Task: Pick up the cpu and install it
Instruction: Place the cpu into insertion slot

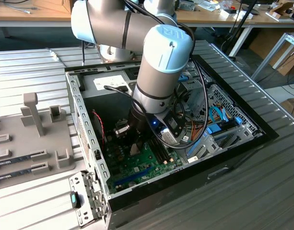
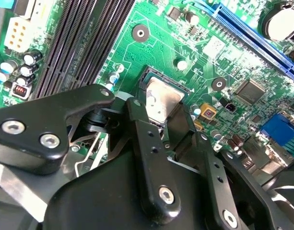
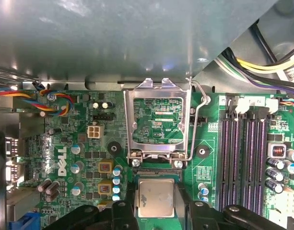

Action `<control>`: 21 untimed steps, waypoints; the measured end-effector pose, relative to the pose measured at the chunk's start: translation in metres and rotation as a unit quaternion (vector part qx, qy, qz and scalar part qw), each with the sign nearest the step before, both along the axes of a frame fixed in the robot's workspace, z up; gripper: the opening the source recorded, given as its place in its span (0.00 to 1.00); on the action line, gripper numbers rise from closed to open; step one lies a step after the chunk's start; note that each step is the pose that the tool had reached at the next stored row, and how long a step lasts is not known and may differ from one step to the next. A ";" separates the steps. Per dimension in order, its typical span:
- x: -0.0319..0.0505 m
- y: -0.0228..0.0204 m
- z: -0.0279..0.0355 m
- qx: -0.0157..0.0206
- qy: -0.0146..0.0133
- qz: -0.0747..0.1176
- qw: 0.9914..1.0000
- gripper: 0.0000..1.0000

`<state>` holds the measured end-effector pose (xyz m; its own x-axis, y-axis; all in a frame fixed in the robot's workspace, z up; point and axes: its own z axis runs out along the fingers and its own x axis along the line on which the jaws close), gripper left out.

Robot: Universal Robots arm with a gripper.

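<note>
Square cpu (image 3: 156, 197), silvery-grey top with thin green rim, lying flat at the open socket (image 3: 156, 171)

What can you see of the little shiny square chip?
The cpu is a small flat square with a dull, smudged silvery metal top. It sits at the dark socket on the green motherboard, beside the flipped-open metal frame. The gripper's black fingers clamp two opposite edges.

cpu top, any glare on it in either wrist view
Second wrist view: the small square silvery-grey cpu carries pale bright patches. First wrist view: it looks dull and even; bright spots sit on the grey metal case wall.
</note>
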<state>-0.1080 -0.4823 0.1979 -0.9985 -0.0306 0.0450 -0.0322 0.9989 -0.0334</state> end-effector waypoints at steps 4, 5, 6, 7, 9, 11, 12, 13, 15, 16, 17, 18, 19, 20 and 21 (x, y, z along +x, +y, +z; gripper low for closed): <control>0.0004 0.0001 -0.0027 0.000 0.002 0.000 1.000 0.43; 0.0004 0.0001 -0.0027 0.000 0.002 0.000 1.000 0.43; 0.0004 0.0001 -0.0028 0.000 0.002 0.000 1.000 0.43; 0.0004 0.0001 -0.0028 0.000 0.002 0.000 1.000 0.43; 0.0005 0.0001 -0.0029 0.000 0.001 0.000 1.000 0.43; 0.0005 0.0001 -0.0030 0.000 0.001 0.000 1.000 0.49; 0.0005 0.0001 -0.0029 0.000 0.001 0.000 1.000 0.49; 0.0005 0.0001 -0.0029 0.000 0.002 0.000 1.000 0.49; 0.0004 0.0001 -0.0023 0.000 0.001 0.000 1.000 0.49; 0.0005 0.0003 -0.0006 0.001 0.001 0.000 1.000 0.49; 0.0006 0.0007 0.0016 0.001 0.000 0.000 1.000 0.49; 0.0006 0.0010 0.0030 0.001 0.000 0.000 1.000 0.49; 0.0005 0.0012 0.0053 0.000 0.000 0.000 1.000 0.49; 0.0005 0.0014 0.0065 0.000 0.000 0.000 1.000 0.49; 0.0005 0.0016 0.0070 0.000 0.000 0.000 1.000 0.49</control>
<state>-0.1075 -0.4807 0.2049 -0.9985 -0.0307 0.0451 -0.0322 0.9990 -0.0326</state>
